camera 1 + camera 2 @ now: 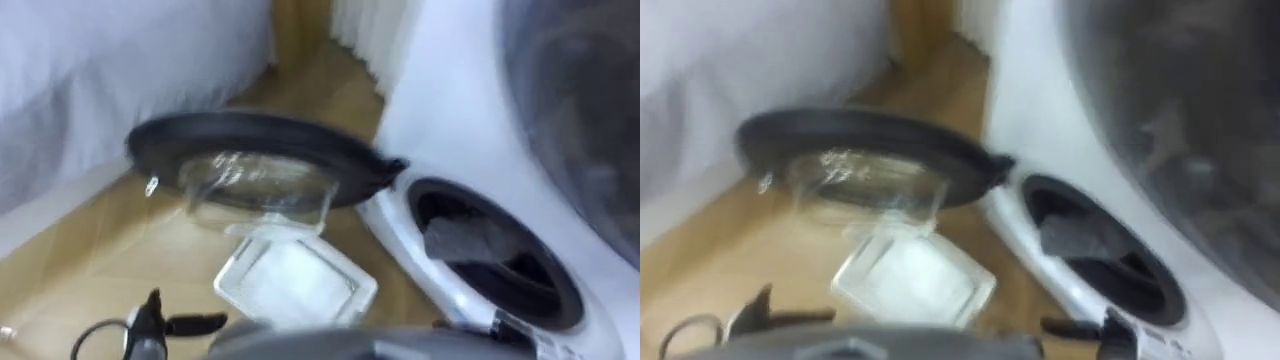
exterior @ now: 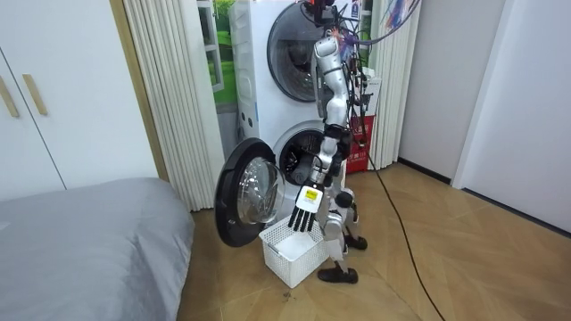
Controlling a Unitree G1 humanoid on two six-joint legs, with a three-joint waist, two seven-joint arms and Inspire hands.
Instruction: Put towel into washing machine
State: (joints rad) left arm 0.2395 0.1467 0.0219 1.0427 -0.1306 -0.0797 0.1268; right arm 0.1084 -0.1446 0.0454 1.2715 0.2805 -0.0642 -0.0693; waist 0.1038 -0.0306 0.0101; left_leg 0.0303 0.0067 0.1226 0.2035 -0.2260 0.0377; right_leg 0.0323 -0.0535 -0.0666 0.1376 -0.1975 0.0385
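Note:
A grey towel (image 1: 465, 238) lies inside the round opening of the lower washing machine (image 1: 440, 270), on my right. The machine's round door (image 1: 260, 155) stands swung wide open to my left. I stand upright close in front of the machine. My left hand (image 2: 303, 218) hangs down beside me over a white basket (image 2: 294, 254), fingers straight and holding nothing. A dark shape at the lower edge by the machine's front looks like my right hand (image 1: 1110, 338); its fingers are too blurred to read.
The white basket (image 1: 295, 280) sits on the wooden floor just below the open door. A second drum door (image 2: 299, 40) is stacked above the lower machine. A grey bed (image 2: 80, 241) and pale curtains (image 2: 169, 89) lie to the room view's left.

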